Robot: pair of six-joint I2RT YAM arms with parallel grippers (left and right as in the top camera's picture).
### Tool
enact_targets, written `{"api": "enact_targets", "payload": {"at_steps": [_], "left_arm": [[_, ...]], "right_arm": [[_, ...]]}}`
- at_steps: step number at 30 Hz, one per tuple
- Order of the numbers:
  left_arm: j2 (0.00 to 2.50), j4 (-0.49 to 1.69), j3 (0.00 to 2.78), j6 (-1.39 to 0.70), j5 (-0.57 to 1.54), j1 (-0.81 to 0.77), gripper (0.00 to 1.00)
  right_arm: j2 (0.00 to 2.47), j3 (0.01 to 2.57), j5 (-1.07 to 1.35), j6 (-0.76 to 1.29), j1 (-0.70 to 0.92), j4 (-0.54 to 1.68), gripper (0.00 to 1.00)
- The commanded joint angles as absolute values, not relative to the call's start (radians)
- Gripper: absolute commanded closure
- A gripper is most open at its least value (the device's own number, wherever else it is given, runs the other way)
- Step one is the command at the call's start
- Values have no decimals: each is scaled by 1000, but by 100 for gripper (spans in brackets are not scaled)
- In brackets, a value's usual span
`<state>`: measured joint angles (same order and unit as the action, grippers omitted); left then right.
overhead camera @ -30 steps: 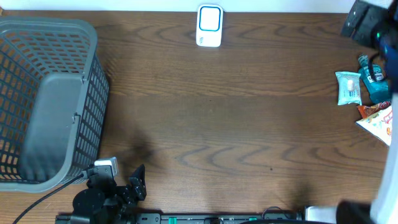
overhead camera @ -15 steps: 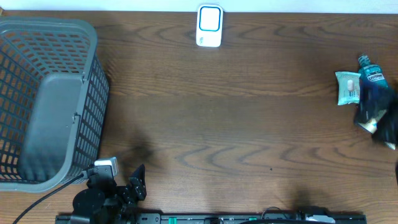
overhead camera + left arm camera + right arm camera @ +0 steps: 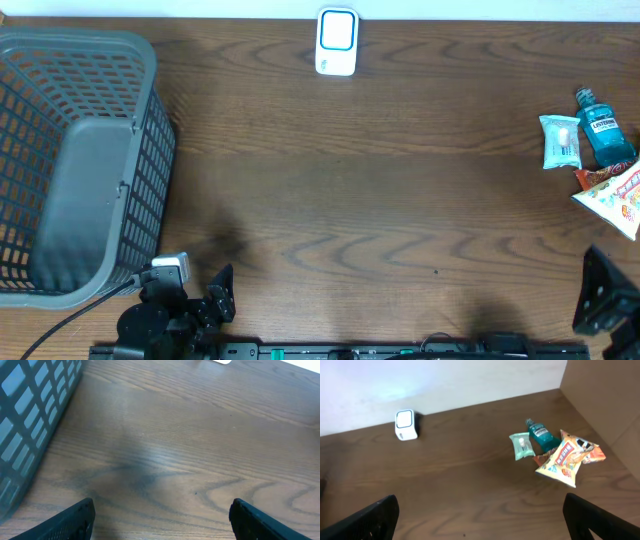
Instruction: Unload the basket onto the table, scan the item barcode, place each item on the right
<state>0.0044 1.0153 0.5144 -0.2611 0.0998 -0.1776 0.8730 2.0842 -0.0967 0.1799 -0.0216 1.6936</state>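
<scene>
Table (image 3: 380, 200): basket (image 3: 150, 160) L edge, scanner (image 3: 337, 42) far edge, bottle (image 3: 606, 130) R edge.

You're looking at: one grey basket (image 3: 80, 40), one white scanner (image 3: 337, 42), one blue mouthwash bottle (image 3: 604, 130), one wipes pack (image 3: 560, 142), snack bags (image 3: 612, 196) overlapping, two I think.

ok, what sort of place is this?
Probably a mock checkout bench: a white scanner at the far edge of the table, a grey basket on the left, and mouthwash, wipes and a snack bag on the right.
</scene>
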Motion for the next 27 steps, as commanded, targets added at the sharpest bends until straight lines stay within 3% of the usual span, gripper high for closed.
{"api": "enact_targets", "payload": {"at_steps": [1,10,18,27], "left_arm": [[4,1016,514,-252,105,-173,14],[4,1016,514,-252,105,-173,14],[4,1016,514,-252,105,-173,14],[4,1016,514,-252,105,-173,14]], "right_arm": [[834,2022,-84,111,-16,1698,1],[587,1646,-101,108,-16,1530,1],[263,1146,-68,108,-16,1053,1],[70,638,-65,108,-16,556,1]]}}
